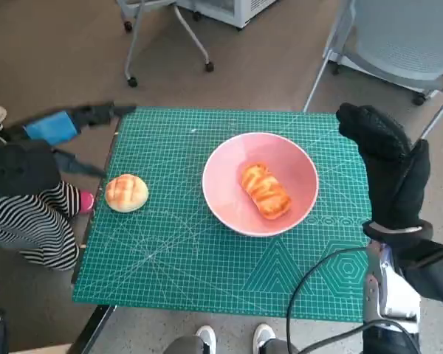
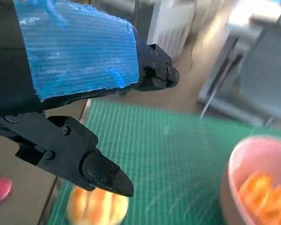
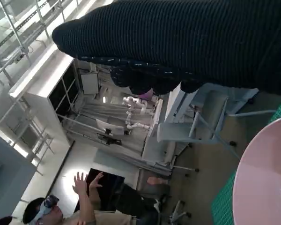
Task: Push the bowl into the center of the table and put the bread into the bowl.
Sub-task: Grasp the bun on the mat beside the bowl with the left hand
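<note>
We see our right hand [image 1: 390, 173] near the bench's [image 1: 177, 273] right edge, just beside the pink bowl [image 1: 229, 199], holding nothing; whether its fingers are spread or curled we can't tell. The bowl sits approx mid-bench w/ one striped bread [image 1: 266, 190] inside. A round bun [image 1: 126, 193] lies at the left edge, well apart from the bowl. Farther left, our left hand [image 1: 55, 127] hangs off the bench, fingers [image 2: 91, 164] apart & empty, above the bun in the left wrist view
</note>
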`<state>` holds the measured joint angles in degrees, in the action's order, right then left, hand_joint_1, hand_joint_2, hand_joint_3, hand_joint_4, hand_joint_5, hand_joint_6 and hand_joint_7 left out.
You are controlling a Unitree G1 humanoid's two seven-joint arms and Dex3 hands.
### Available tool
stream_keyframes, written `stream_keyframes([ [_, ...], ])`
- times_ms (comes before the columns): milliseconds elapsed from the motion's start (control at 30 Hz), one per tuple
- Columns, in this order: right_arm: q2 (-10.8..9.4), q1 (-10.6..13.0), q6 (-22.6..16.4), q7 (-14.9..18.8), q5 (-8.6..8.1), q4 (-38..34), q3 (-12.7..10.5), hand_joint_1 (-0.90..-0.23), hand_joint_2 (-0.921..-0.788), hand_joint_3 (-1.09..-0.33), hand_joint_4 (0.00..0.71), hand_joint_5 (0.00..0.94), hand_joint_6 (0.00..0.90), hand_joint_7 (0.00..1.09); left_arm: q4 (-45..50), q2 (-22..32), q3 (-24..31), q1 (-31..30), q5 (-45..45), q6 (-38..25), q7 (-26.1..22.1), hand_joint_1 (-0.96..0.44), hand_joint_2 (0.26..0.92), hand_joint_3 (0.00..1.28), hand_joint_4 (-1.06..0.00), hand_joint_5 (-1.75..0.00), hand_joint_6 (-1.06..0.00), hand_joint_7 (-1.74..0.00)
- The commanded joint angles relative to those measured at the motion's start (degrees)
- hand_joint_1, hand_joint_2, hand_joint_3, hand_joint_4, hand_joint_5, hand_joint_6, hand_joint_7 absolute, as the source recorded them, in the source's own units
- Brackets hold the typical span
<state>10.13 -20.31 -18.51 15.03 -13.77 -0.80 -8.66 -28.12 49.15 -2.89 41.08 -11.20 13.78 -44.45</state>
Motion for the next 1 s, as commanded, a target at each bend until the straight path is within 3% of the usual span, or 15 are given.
stream_keyframes([
  [33, 0.2, 0.4, 0.6, 0.9, -0.75, -0.9, 0.0, -0.69, -0.921, -0.687, 0.208, 0.0, 0.122, 0.52, -1.2, -0.2, -1.8, -0.9, -1.5, -0.8, -0.3, -0.23, 0.746, 0.0, -0.13, 0.0, -0.3, -0.05],
  [367, 0.3, 0.8, 0.9, 1.7, -1.5, -0.3, -0.2, -0.692, -0.921, -0.687, 0.208, 0.0, 0.122, 0.52, -5.2, -1.6, -8.0, -0.4, -8.4, -2.9, 1.5, -0.21, 0.739, 0.0, -0.12, 0.0, -0.29, -0.02],
  [700, 0.5, 1.4, 1.0, 1.6, -1.64, 0.3, -0.1, -0.693, -0.921, -0.686, 0.205, 0.0, 0.122, 0.52, -9.0, -3.6, -13.1, 1.0, -15.0, -4.5, 3.5, -0.1, 0.752, 0.01, -0.11, 0.0, -0.29, 0.0],
  [1000, 0.5, 1.9, 1.2, 1.4, -1.45, 1.0, -0.1, -0.695, -0.921, -0.686, 0.206, 0.001, 0.122, 0.52, -12.9, -5.2, -15.8, 2.3, -17.9, -5.4, 4.1, 0.01, 0.778, 0.01, -0.18, -0.01, -0.34, -0.01],
])
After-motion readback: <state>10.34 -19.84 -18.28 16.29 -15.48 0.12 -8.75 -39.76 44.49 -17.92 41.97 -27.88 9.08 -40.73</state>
